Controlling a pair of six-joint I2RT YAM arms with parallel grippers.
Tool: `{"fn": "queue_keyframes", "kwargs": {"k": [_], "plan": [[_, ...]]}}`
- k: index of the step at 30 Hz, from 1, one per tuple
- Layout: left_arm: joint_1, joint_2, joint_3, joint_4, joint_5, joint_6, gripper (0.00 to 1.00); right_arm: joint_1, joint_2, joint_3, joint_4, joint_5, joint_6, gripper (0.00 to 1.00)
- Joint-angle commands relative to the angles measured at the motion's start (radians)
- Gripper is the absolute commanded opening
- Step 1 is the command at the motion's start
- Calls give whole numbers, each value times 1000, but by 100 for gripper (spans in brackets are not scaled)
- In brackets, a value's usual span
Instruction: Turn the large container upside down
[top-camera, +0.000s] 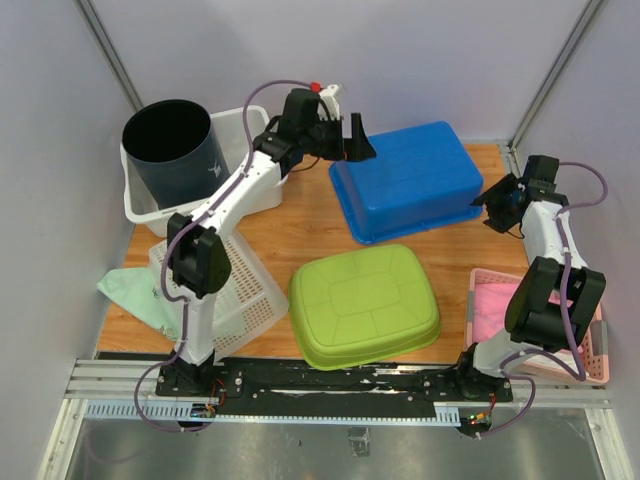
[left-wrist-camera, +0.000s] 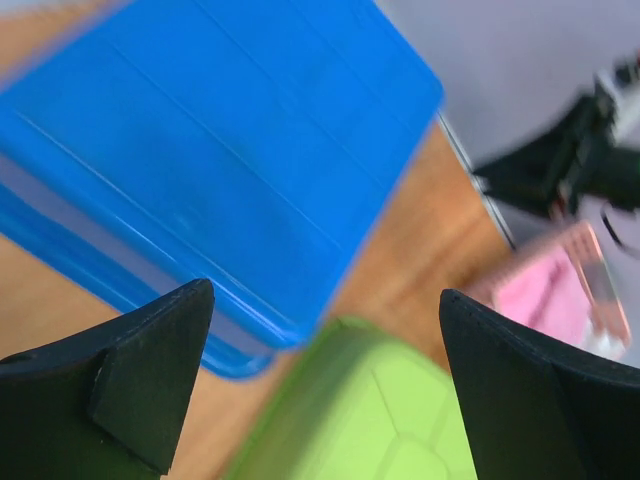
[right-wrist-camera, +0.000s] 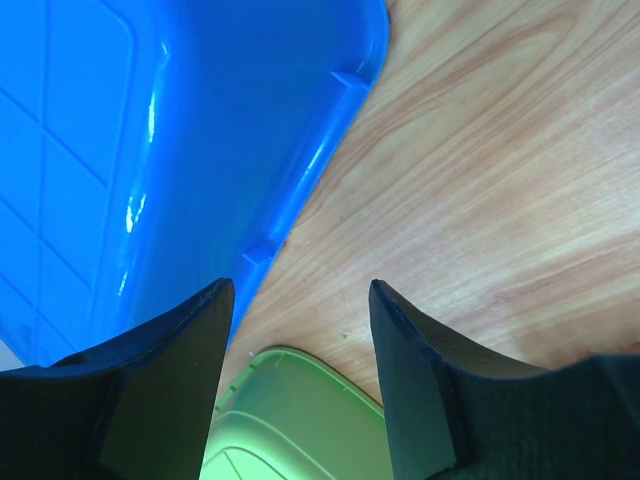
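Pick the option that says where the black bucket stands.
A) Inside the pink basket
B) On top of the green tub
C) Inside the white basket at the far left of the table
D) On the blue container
C: in the top view the black bucket stands inside the white basket at the far left, well apart from the green tub, the pink basket and the blue container.

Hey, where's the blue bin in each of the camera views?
Top external: blue bin upper centre-right.
Left wrist: blue bin fills the upper left.
Right wrist: blue bin fills the left side.
Shared landmark: green bin, below the blue one in every view.
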Motion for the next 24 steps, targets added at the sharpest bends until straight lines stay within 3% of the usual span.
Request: {"fn": "queue_keyframes", "kwargs": {"k": [1, 12, 24], "plan": [[75, 183, 208, -29, -94, -31, 99, -9, 31, -4, 31, -44, 74, 57], [149, 414, 357, 177, -24, -77, 99, 63, 101, -26, 47, -53, 61, 56], [163, 497, 335, 371, -34, -20, 99, 104, 184, -28, 84, -96, 71, 55]]}}
